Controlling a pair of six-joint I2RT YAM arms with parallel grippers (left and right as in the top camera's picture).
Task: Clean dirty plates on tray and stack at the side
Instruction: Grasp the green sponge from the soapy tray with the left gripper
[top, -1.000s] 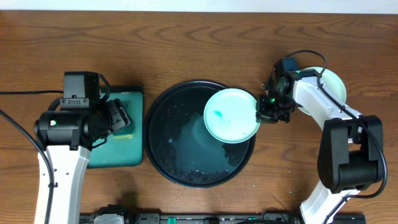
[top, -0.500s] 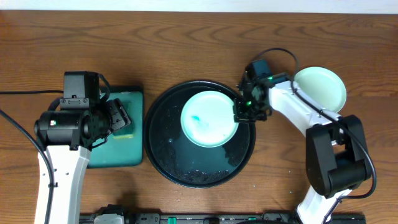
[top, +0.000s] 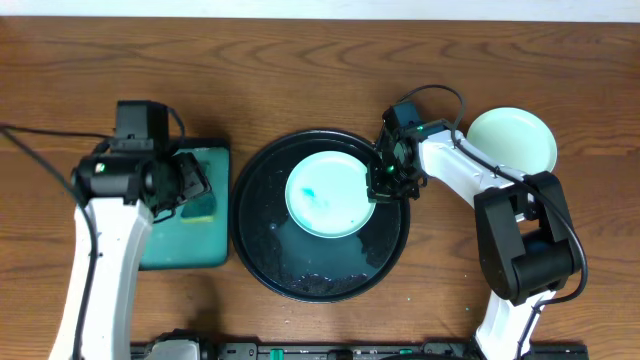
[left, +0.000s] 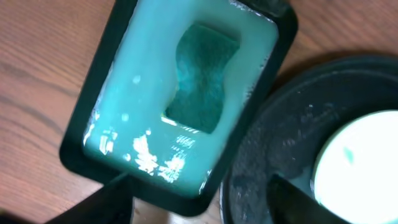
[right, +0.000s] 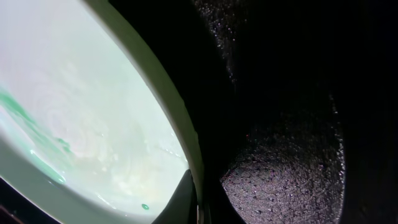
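Observation:
A mint plate (top: 325, 194) with a small teal smear lies inside the round black tray (top: 262, 240). My right gripper (top: 383, 186) is shut on this plate's right rim; in the right wrist view the rim (right: 180, 146) runs between the fingers (right: 198, 205) above the wet black tray (right: 292, 174). A second mint plate (top: 512, 140) sits on the table at the far right. The white plate is out of view. My left gripper (top: 190, 190) is open above the teal tray; its fingers (left: 199, 202) are spread and empty.
A rectangular teal tray (top: 190, 235) with a dark rim holds soapy water and a green sponge (left: 200, 78), left of the black tray. The black tray's rim (left: 249, 168) and the smeared plate (left: 364, 165) show in the left wrist view.
My right gripper has dragged the smeared plate left, from the tray's right rim to near its middle. My left arm has shifted a little to the right.

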